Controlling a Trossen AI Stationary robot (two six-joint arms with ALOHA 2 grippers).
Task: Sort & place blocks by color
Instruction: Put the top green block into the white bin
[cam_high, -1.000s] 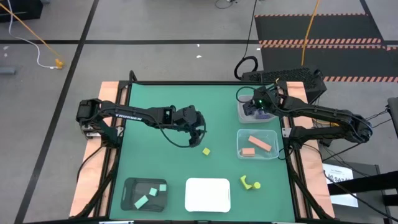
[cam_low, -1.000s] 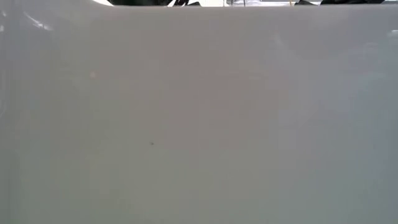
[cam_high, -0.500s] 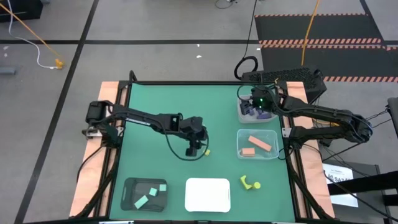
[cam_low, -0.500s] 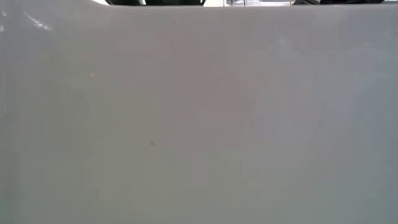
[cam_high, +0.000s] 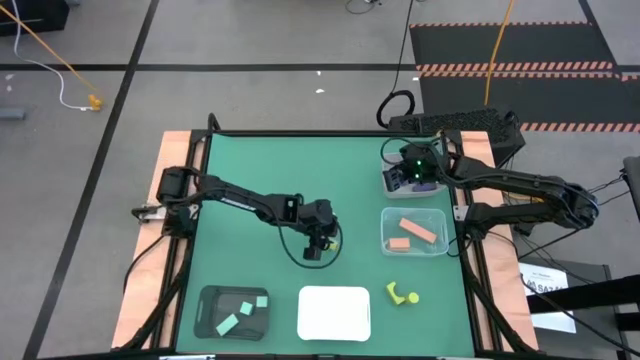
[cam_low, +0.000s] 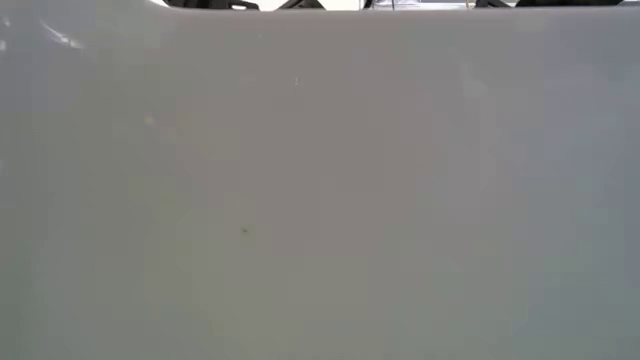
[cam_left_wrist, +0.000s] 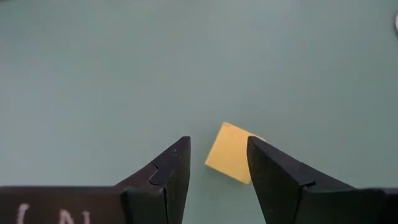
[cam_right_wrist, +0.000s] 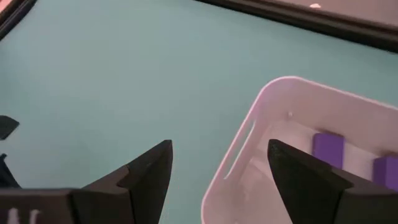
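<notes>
A small yellow cube (cam_left_wrist: 231, 152) lies flat on the green table mat, and in the high view it peeks out beside my left gripper (cam_high: 320, 246). In the left wrist view my left gripper (cam_left_wrist: 217, 146) is open and low, its fingertips standing on either side of the cube's near part; I see no touch. My right gripper (cam_right_wrist: 220, 149) hangs open over the rim of a white tray (cam_right_wrist: 249, 134), which holds purple blocks (cam_right_wrist: 328, 149). That tray (cam_high: 392, 186) stands at the far right.
A clear tray (cam_high: 440, 245) with salmon blocks (cam_high: 413, 230) sits at the right. A black tray (cam_high: 205, 300) with mint blocks (cam_high: 237, 320) and a white tray (cam_high: 334, 312) stand at the near edge, with yellow pieces (cam_high: 400, 294) loose beside them. A pale surface fills the low view.
My left gripper has gone down and toward the table's near edge, rolling a little, and has come to the yellow cube with its fingers still apart. The cube has not moved. My right gripper has stayed over the purple-block tray and tipped slightly.
</notes>
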